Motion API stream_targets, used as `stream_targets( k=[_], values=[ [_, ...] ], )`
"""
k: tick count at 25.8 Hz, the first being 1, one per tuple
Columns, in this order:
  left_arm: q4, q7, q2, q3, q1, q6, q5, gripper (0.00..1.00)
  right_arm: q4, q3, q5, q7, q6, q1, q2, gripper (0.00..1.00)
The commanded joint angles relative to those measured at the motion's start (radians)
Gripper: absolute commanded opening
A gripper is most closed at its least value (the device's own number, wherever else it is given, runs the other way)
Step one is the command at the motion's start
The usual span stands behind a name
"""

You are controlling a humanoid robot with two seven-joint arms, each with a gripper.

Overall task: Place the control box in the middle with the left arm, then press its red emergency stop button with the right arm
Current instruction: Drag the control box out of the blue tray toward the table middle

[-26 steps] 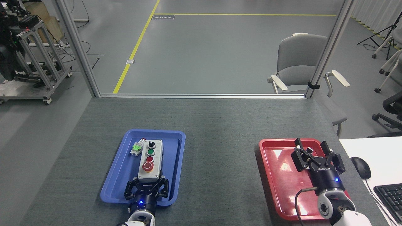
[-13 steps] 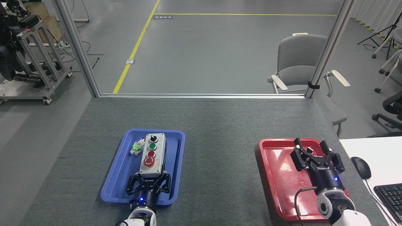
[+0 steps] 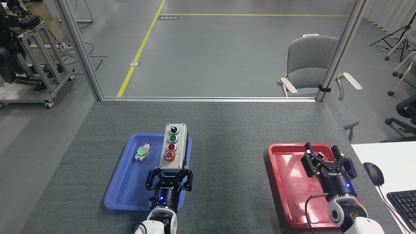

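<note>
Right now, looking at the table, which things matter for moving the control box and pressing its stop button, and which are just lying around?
Part of the job:
- control box, held by the left gripper
- red emergency stop button
- right gripper, open over the red tray
- bare tabletop in the middle

Just lying about:
- blue tray
- small switch part
- mouse
- keyboard
- chair

- The control box (image 3: 175, 148) is a light grey oblong with a black base, its long axis running from the table's near edge toward the far edge.
- It is held at its near end, over the right rim of the blue tray (image 3: 128, 182), in the table's near-left part.
- Its top carries a row of four controls: black knob farthest, then green button, small red button, and nearest the red emergency stop button (image 3: 169, 156), a round mushroom head with pale arrow marks.
</note>
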Motion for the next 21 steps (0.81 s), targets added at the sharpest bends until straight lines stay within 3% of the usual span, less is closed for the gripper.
stream_targets(
  k=[1, 4, 8, 11, 15, 18, 21],
  values=[
    [-0.024, -0.007, -0.003, -0.189, 0.001, 0.017, 0.084, 0.0, 0.0, 0.001, 0.0, -0.008, 0.0, 0.001, 0.0, 1.0],
    [-0.024, -0.012, -0.003, -0.333, 0.001, 0.033, 0.131, 0.0, 0.0, 0.001, 0.0, -0.007, -0.002, 0.001, 0.0, 1.0],
    [-0.018, -0.013, -0.004, -0.425, 0.001, 0.1, 0.183, 0.0, 0.0, 0.001, 0.0, -0.005, 0.0, 0.0, 0.0, 1.0],
    [-0.015, -0.019, -0.004, -0.455, 0.002, 0.137, 0.243, 0.0, 0.002, 0.001, 0.0, -0.005, 0.004, 0.0, 0.0, 1.0],
    [-0.01, -0.115, -0.006, -0.51, 0.001, 0.212, 0.265, 0.0, 0.003, -0.001, 0.0, -0.005, 0.009, 0.0, 0.0, 1.0],
    [-0.018, -0.211, -0.006, -0.527, 0.001, 0.347, 0.297, 0.0, 0.003, -0.001, 0.0, -0.005, 0.007, 0.0, 0.002, 1.0],
    [-0.019, -0.214, -0.006, -0.565, 0.001, 0.419, 0.361, 0.0, 0.003, -0.001, 0.0, -0.005, 0.009, 0.001, 0.003, 1.0]
  ],
)
